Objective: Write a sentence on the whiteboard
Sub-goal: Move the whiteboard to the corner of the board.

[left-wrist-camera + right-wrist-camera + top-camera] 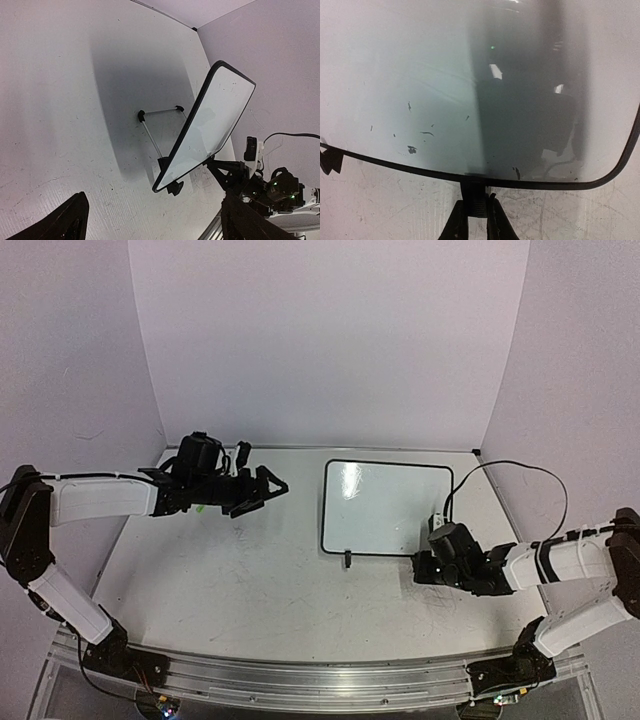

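The whiteboard stands right of centre, tilted up on a thin wire stand with black feet. Its face carries only a few dark flecks, so the sentence is out of view. My right gripper sits low at the board's near right edge, shut on a black foot under the frame. My left gripper hovers above the table to the left of the board, apart from it, open wide with nothing between its fingers.
A small light-green speck shows under the left wrist; what it is I cannot tell. A black cable loops behind the right arm. Purple walls close in the scuffed table, and a metal rail runs along its near edge.
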You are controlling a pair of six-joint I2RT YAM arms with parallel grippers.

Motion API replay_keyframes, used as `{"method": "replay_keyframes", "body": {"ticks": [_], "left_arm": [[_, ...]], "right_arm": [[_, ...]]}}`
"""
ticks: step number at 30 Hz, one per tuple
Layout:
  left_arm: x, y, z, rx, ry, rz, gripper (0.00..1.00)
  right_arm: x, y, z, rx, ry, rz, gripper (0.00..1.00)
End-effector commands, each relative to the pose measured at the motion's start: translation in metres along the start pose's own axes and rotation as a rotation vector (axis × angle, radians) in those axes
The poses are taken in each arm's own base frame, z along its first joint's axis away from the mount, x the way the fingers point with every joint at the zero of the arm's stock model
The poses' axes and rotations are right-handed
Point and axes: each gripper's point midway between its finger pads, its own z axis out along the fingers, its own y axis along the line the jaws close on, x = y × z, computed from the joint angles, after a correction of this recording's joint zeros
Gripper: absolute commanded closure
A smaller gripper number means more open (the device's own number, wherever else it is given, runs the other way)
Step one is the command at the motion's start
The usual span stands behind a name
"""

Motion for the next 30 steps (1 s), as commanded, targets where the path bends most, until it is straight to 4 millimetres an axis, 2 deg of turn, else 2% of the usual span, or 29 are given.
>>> {"method": "replay_keyframes", "body": {"ticks": [1, 4, 7, 9, 13, 15, 17, 19, 21, 27, 30], "left_arm": [[-0.022, -0.010, -0.001, 0.013, -0.082, 0.013, 0.07], [-0.021, -0.008, 0.003, 0.010, -0.077, 0.014, 0.07], [-0.019, -0.005, 0.008, 0.006, -0.068, 0.015, 0.07], [-0.019, -0.004, 0.011, 0.009, -0.061, 0.021, 0.07], [-0.020, -0.005, 0.018, 0.015, -0.048, 0.032, 0.07], [-0.022, -0.007, 0.018, 0.019, -0.051, 0.041, 0.07], [-0.024, -0.008, 0.017, 0.016, -0.060, 0.055, 0.07], [-0.028, -0.007, 0.015, 0.006, -0.076, 0.070, 0.06], [-0.030, -0.005, 0.014, -0.007, -0.084, 0.082, 0.03], [-0.043, 0.007, 0.011, -0.060, -0.103, 0.086, 0.01], [-0.057, 0.023, 0.001, -0.098, -0.123, 0.074, 0.01]], "right_arm": [[-0.015, -0.009, 0.003, 0.083, -0.061, 0.101, 0.89], [0.002, -0.022, 0.007, 0.128, -0.021, 0.159, 0.87], [0.010, -0.036, 0.003, 0.161, -0.029, 0.218, 0.82], [0.008, -0.039, -0.001, 0.176, -0.041, 0.250, 0.76], [0.007, -0.049, -0.006, 0.249, -0.040, 0.317, 0.55], [0.007, -0.052, -0.007, 0.273, -0.035, 0.314, 0.52], [0.002, -0.039, -0.008, 0.213, -0.030, 0.270, 0.50], [-0.006, -0.009, -0.006, 0.070, -0.023, 0.178, 0.43], [-0.003, 0.000, -0.002, 0.035, 0.008, 0.155, 0.38], [-0.007, -0.005, 0.013, 0.130, -0.001, 0.166, 0.26], [0.001, -0.020, 0.023, 0.226, 0.015, 0.184, 0.22]]}}
